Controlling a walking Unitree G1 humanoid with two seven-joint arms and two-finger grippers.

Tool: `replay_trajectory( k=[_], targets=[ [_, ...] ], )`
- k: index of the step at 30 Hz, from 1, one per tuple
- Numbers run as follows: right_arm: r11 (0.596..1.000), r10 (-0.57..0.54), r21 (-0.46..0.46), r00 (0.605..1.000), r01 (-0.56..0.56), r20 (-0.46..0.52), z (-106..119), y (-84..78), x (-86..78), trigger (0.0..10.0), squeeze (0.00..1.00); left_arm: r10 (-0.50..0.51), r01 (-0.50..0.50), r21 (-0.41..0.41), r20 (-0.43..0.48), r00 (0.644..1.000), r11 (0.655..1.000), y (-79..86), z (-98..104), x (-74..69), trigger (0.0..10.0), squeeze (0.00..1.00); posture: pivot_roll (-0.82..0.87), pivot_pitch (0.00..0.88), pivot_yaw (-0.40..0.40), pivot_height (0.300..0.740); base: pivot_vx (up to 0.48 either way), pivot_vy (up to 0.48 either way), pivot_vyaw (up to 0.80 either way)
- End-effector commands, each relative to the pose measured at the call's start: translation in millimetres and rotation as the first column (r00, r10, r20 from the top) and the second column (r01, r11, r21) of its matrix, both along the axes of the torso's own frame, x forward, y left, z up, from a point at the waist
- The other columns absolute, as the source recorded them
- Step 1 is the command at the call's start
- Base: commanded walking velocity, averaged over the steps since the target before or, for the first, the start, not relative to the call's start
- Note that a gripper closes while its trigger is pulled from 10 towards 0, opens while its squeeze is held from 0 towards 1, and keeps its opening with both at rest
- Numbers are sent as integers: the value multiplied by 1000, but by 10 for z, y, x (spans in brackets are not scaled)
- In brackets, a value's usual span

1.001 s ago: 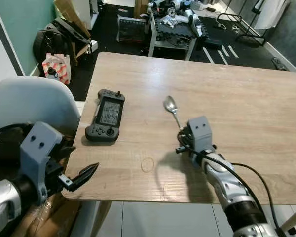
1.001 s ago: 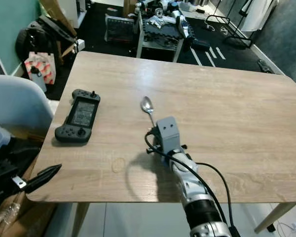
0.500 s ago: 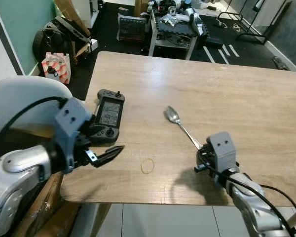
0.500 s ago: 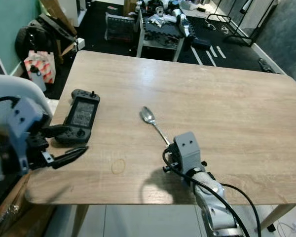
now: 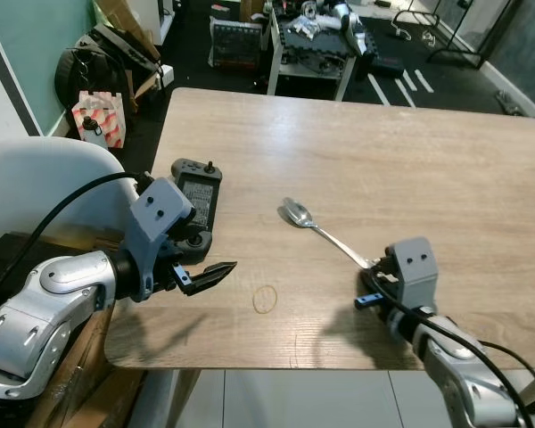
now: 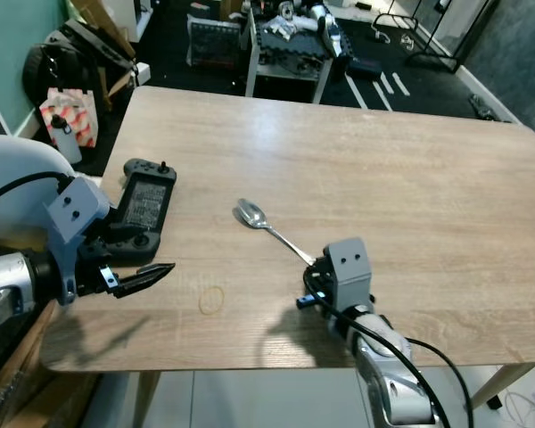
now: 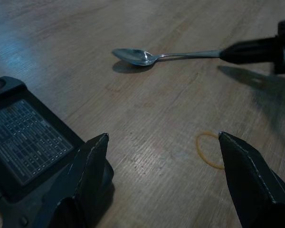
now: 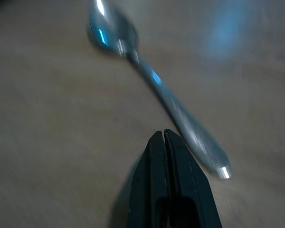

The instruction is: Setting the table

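A silver spoon lies on the wooden table, bowl toward the middle and handle running toward the near right. My right gripper rests at the handle's end. In the right wrist view its fingers are pressed together and shut on nothing, while the spoon handle lies just beside them. My left gripper hovers open over the table's near left part, beside a black handheld game console.
A thin rubber band lies on the table between the two grippers. A white chair stands at the table's left side. Bags and a cluttered low cart sit on the dark floor beyond the far edge.
My left arm has moved in from the table's left edge to hover beside the console. My right gripper has pulled back toward the near edge, and the spoon's handle has swung to the right.
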State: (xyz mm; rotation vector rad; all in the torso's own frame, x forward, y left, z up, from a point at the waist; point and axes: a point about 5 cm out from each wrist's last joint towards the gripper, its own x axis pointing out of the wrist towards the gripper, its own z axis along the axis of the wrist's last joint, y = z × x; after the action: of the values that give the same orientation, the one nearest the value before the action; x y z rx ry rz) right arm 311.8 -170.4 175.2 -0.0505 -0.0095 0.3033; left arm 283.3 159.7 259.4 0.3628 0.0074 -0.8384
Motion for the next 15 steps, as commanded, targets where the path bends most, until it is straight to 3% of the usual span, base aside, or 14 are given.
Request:
replay_trajectory(
  k=[1, 3, 7, 10, 15],
  targets=[
    [998, 56, 39, 998, -57, 29, 29, 110, 16, 10000, 1000, -20, 20, 15, 4, 1000, 1000, -21, -26, -48, 10000, 0, 260, 214, -25, 740, 0, 0, 0],
    [998, 56, 39, 998, -57, 29, 29, 110, 16, 10000, 1000, -20, 20, 15, 4, 1000, 1000, -21, -26, -48, 10000, 0, 260, 214, -25, 740, 0, 0, 0],
    [989, 124, 77, 991, -127, 47, 65, 332, 189, 10000, 1000, -13, 13, 20, 13, 1000, 1000, 13, -31, -52, 10000, 0, 271, 213, -23, 740, 0, 0, 0],
    [989, 128, 67, 991, -131, 46, 54, 397, 271, 10000, 1000, -10, 9, 21, 13, 1000, 1000, 24, -31, -56, 10000, 0, 271, 213, -23, 740, 0, 0, 0],
    [997, 74, 36, 997, -75, 20, -1, 402, 412, 10000, 1000, -4, 4, 22, 13, 1000, 1000, 35, -31, -75, 10000, 0, 288, 214, -25, 740, 0, 0, 0]
  ],
)
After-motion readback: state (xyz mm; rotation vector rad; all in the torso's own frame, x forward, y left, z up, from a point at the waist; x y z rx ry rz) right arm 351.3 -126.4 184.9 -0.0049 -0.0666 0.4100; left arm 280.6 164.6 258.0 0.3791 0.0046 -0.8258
